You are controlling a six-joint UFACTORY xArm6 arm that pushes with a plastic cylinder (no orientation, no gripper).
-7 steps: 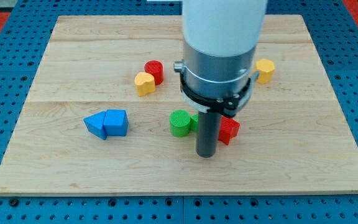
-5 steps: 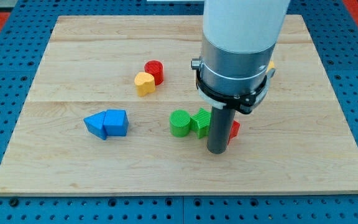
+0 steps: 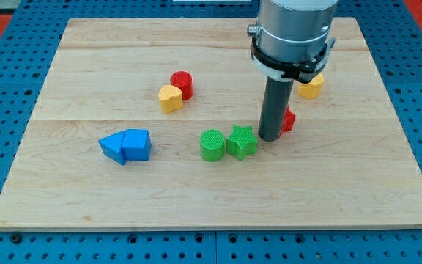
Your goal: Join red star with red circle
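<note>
The red star lies right of centre, mostly hidden behind my rod; only its right edge shows. My tip rests on the board just left of and below the star, touching or nearly touching it. The red circle stands up and to the left, touching a yellow block. The star and the circle are far apart.
A green circle and a green star sit together just left of my tip. A second yellow block lies behind the rod at upper right. Two blue blocks sit together at the left.
My tip has moved up and to the right, from below the red star to its left side. The red star has shifted up and to the right, away from the green star.
</note>
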